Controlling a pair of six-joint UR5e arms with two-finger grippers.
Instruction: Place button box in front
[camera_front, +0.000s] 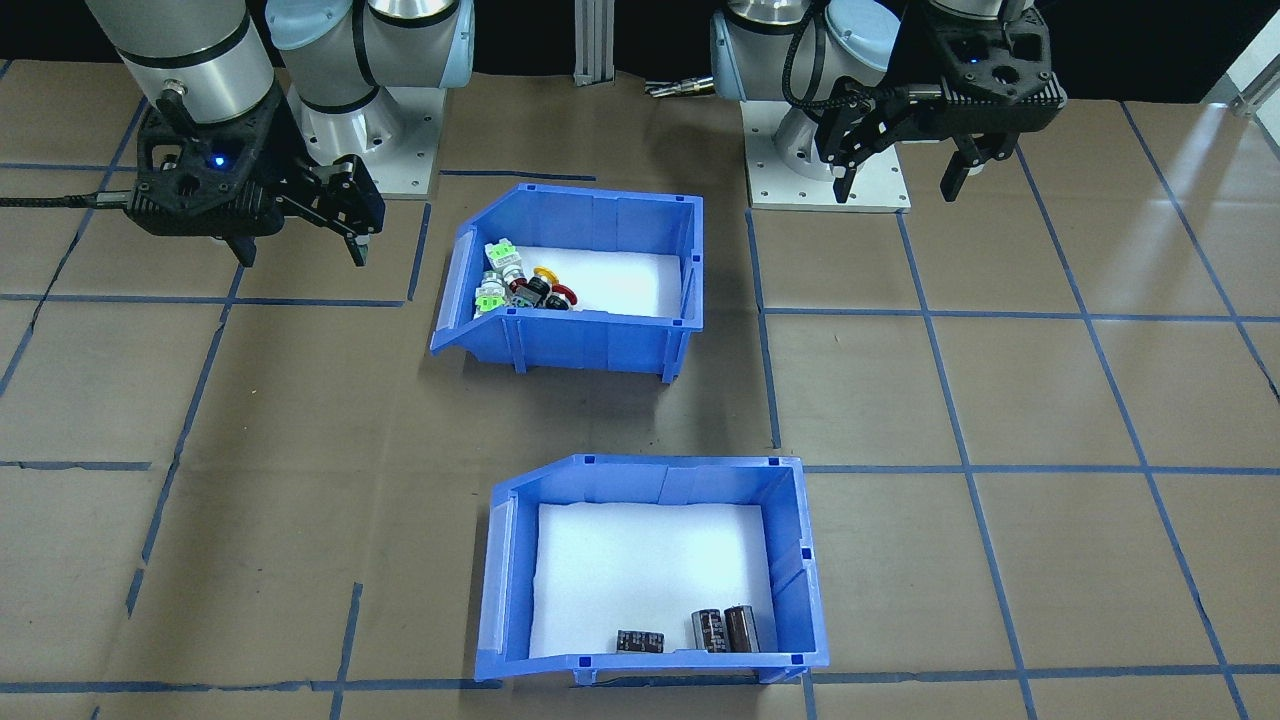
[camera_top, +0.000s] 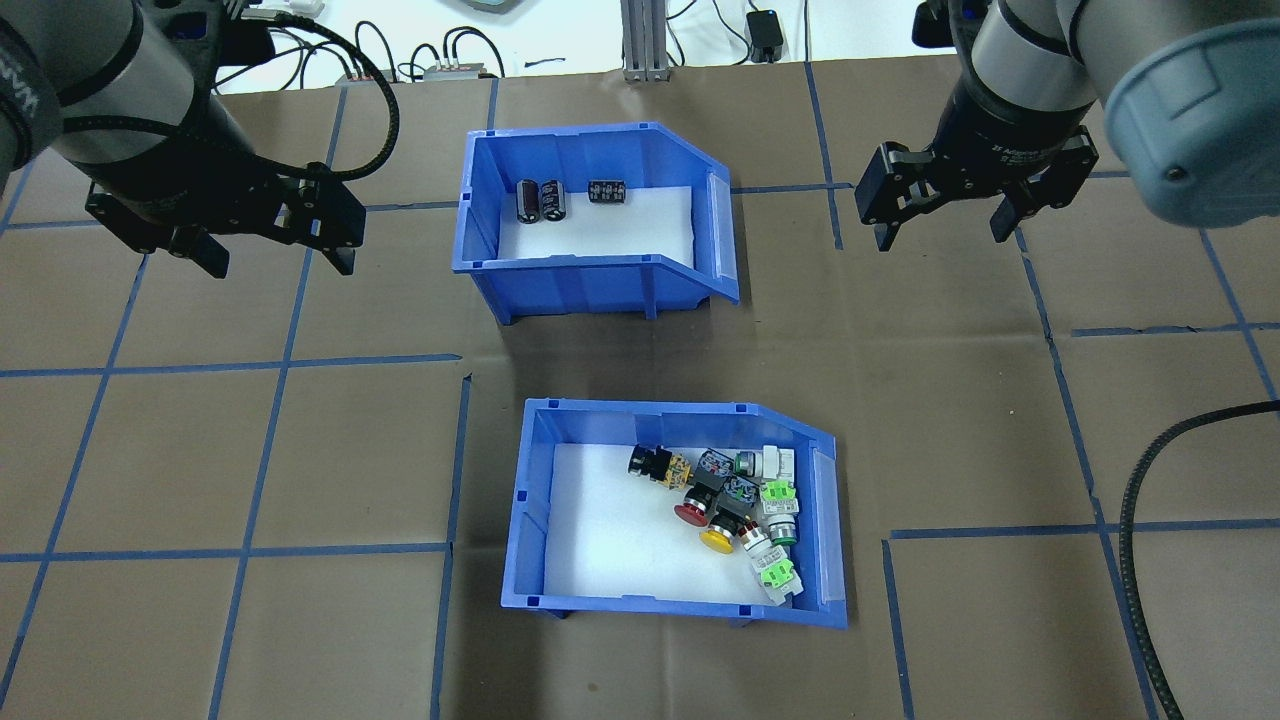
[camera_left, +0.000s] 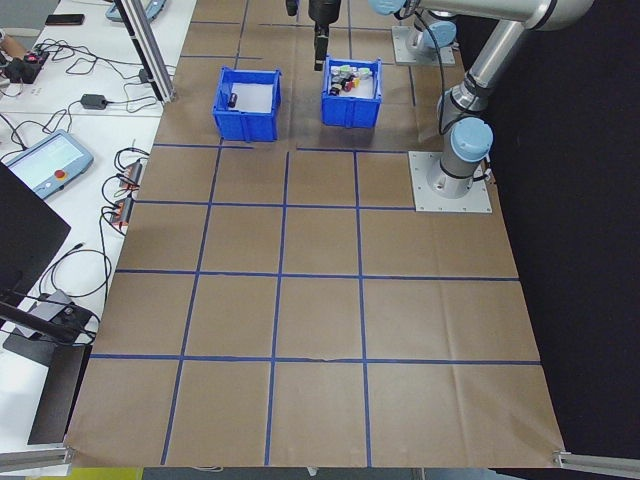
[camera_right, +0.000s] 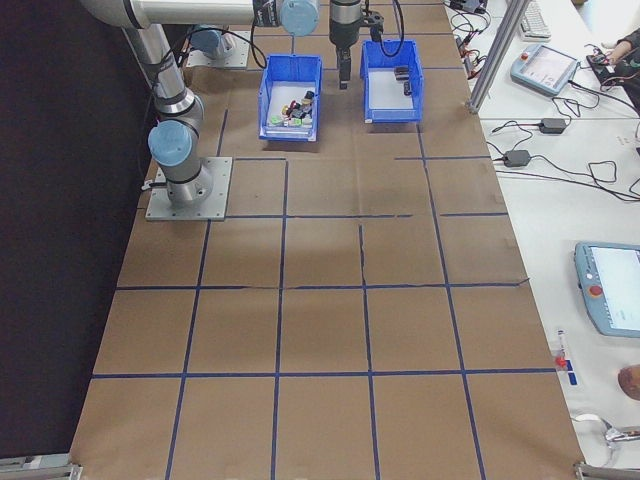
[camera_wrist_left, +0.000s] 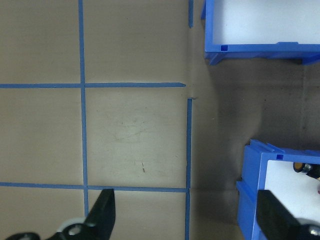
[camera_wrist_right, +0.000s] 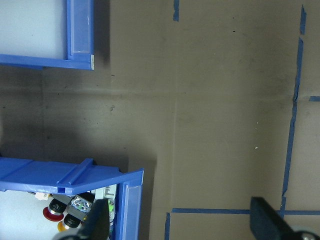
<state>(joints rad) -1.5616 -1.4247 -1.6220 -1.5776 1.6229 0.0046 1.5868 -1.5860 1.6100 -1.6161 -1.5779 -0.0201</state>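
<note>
The button box (camera_top: 532, 500) is a blue sloped-front bin on the robot's side of the table, also seen in the front-facing view as the upper button box (camera_front: 585, 345). A cluster of switches (camera_top: 745, 500) with green, yellow and red caps lies at its right end. My left gripper (camera_top: 280, 262) hovers open and empty to the left of the far bin. On the far bin's other side my right gripper (camera_top: 944, 236) is open and empty too. The left wrist view has the button box (camera_wrist_left: 250, 200) at lower right. In the right wrist view the button box (camera_wrist_right: 70, 175) is at lower left.
A matching blue bin (camera_top: 590, 270) with dark cylinders (camera_top: 540, 200) stands beyond the button box, a gap of brown table between them. Blue tape lines grid the table. Robot bases (camera_front: 830, 150) stand at the robot's edge. A metal post (camera_top: 640, 40) rises at the far edge.
</note>
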